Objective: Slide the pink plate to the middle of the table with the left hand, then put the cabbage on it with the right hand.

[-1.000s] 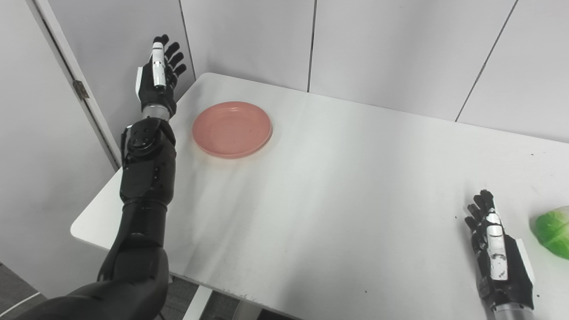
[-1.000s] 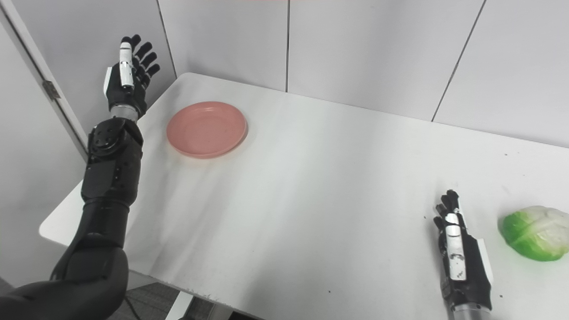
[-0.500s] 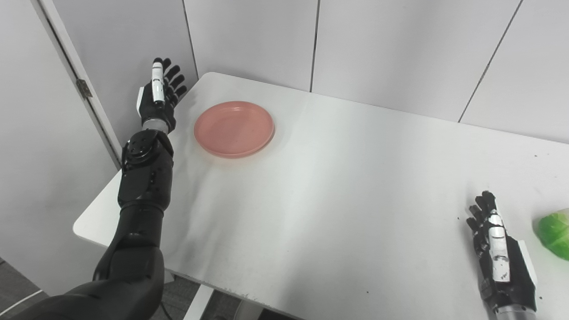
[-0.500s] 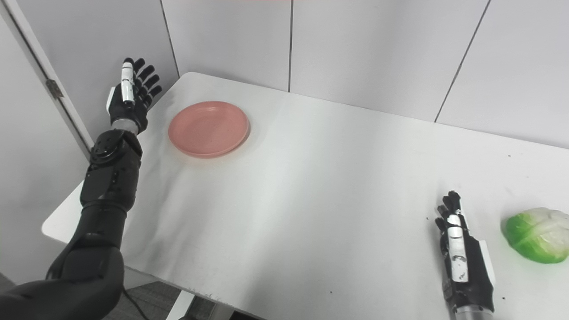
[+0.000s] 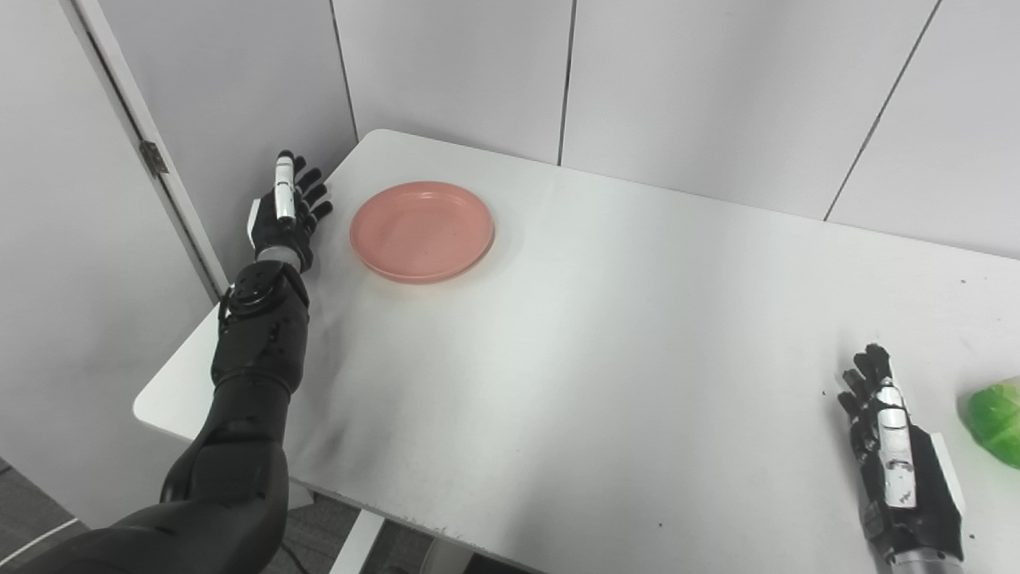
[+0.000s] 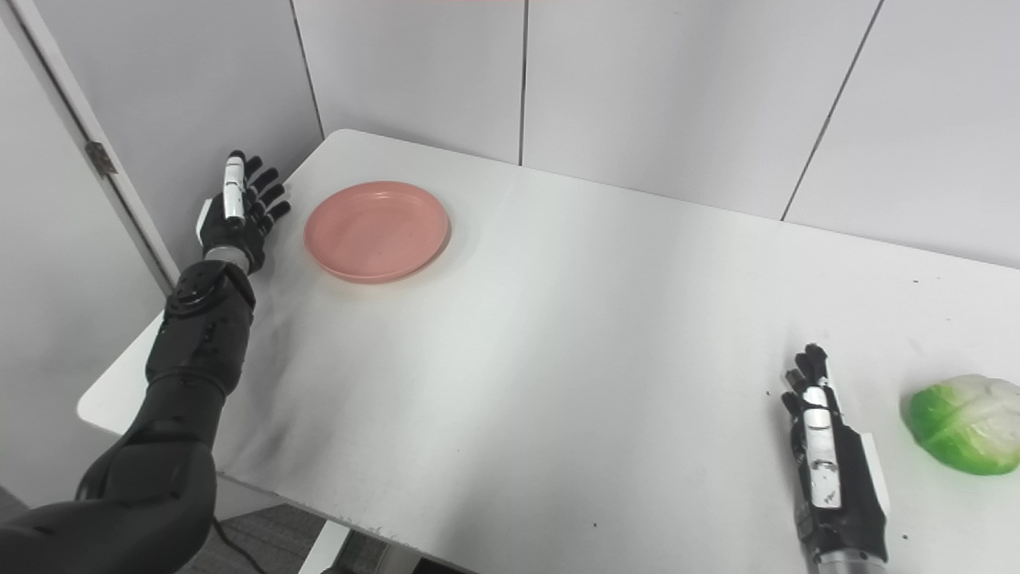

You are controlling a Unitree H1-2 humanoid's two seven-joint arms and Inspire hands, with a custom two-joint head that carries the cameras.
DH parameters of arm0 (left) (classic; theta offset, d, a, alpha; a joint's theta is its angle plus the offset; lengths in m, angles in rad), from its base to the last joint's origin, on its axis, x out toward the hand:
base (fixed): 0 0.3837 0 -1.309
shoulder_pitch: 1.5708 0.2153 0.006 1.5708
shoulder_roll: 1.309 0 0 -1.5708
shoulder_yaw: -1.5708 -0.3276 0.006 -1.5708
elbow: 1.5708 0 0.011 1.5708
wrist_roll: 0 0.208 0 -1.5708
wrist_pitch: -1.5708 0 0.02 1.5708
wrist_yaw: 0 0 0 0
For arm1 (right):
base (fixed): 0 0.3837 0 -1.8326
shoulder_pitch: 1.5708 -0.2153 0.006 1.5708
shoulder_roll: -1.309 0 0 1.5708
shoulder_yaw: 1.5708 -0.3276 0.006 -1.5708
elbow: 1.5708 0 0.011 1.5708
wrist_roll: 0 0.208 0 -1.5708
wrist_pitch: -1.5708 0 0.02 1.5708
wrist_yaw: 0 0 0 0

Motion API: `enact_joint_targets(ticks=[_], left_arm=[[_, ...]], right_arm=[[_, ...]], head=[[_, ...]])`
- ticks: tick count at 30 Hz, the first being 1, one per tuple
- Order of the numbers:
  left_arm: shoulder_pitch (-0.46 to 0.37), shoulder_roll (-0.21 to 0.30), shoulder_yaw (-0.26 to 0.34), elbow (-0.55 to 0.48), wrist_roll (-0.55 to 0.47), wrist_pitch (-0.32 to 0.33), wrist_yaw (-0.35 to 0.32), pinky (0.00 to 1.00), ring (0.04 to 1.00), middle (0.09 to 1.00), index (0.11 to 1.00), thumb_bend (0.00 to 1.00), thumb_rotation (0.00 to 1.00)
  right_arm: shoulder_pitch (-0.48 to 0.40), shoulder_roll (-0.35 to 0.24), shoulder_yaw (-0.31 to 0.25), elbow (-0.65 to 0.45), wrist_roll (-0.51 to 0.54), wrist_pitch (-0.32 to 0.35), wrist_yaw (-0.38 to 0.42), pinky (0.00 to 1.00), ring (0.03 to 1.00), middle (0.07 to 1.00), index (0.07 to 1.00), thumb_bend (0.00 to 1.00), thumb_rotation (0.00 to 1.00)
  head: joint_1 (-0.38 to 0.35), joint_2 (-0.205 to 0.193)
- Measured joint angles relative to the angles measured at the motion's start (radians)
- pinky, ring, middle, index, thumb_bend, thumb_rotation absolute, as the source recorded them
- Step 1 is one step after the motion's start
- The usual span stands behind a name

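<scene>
The pink plate [image 5: 421, 230] lies empty on the white table [image 5: 606, 359] near its far left corner. My left hand [image 5: 284, 212] is open, fingers apart, just left of the plate at the table's left edge, not touching the plate. The green and white cabbage [image 6: 961, 424] lies on the table at the near right. My right hand [image 6: 829, 458] is open and rests on the table just left of the cabbage, with a gap between them.
Grey wall panels [image 5: 717, 96] stand right behind the table's far edge. A door with a hinge [image 5: 154, 157] stands to the left, close to my left hand. Small dark specks dot the table near the front and right.
My left hand has come down from above the table's far left corner to table height beside the plate. The camera has shifted slightly. The right hand, plate and cabbage stay put.
</scene>
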State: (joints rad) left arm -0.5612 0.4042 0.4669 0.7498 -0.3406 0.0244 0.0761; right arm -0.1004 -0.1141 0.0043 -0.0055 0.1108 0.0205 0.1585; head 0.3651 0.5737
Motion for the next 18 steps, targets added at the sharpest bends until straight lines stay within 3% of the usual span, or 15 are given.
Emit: enact_joint_targets(ticks=[18], left_arm=[[-0.01, -0.029, -0.076, 0.07, 0.021, -0.106, -0.018, 0.88, 0.889, 0.89, 0.882, 0.43, 1.0]], right_arm=[[0.008, 0.002, 0.002, -0.012, -0.002, 0.01, -0.003, 1.0, 1.0, 1.0, 1.0, 0.33, 1.0]], head=[[-0.025, 0.021]])
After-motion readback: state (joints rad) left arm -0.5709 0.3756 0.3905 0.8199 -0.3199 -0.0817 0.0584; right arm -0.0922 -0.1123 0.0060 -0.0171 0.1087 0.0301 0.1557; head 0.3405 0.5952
